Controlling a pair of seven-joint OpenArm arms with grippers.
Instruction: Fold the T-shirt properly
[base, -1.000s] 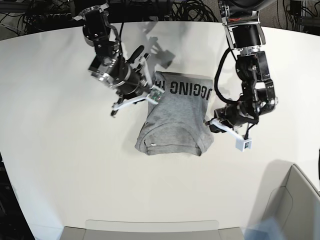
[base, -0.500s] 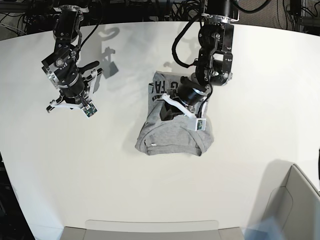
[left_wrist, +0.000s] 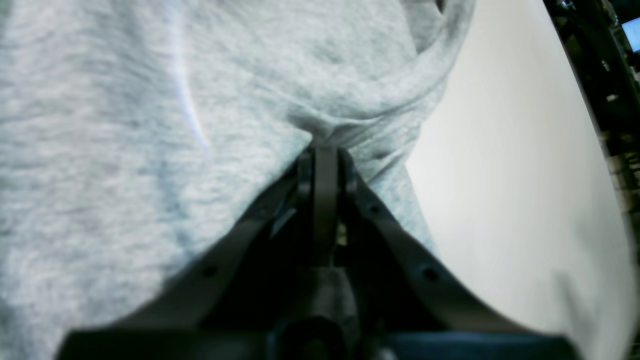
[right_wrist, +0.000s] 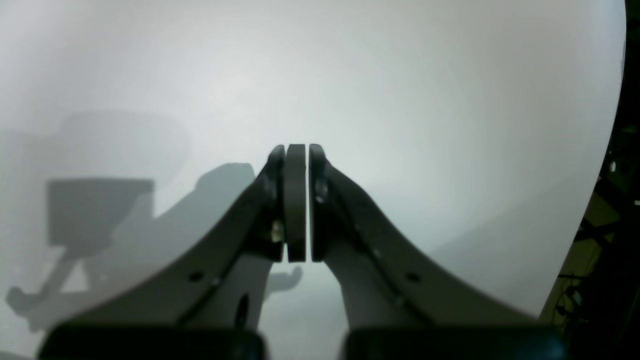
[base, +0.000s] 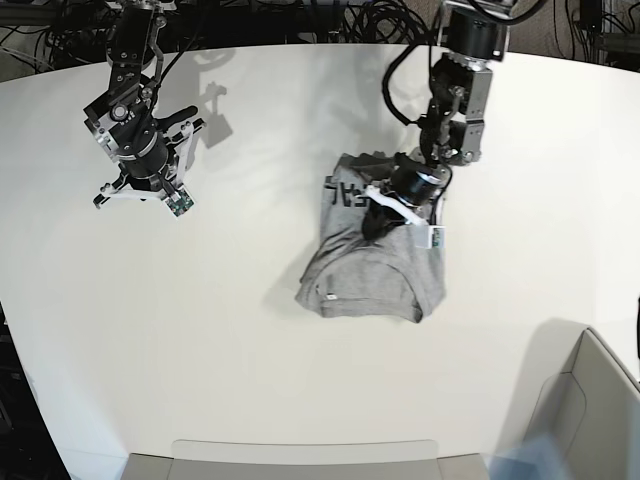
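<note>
The T-shirt (base: 368, 256) lies bunched near the middle of the white bench (base: 250, 350), a bit toward the far edge and the right side in the base view. It is grey, partly folded, with a strip of black lettering showing along its far left part; the near hem is rounded and crumpled.

The left arm (base: 458, 90) comes down from the far edge on the base view's right, upper links near vertical, wrist bent down and inward over the shirt. The left gripper (base: 400, 208) sits on the far upper part of the shirt. In the left wrist view the left gripper (left_wrist: 324, 150) has its jaws pressed together with no cloth between them, pushing into the grey cloth, with fabric puckering around the tips. The shirt (left_wrist: 150, 125) fills most of that view and bare bench shows to the right.

The right arm (base: 130, 60) hangs from the far left corner area of the bench, forearm pointing down and toward the near side. The right gripper (base: 140, 196) is above bare bench, well apart from the shirt. In the right wrist view the right gripper (right_wrist: 296, 150) has its jaws closed together with nothing between them, only white bench (right_wrist: 400, 100) and its own shadow below.

A grey bin (base: 590, 400) sits at the near right corner, and a flat grey tray edge (base: 300, 455) runs along the near edge.
</note>
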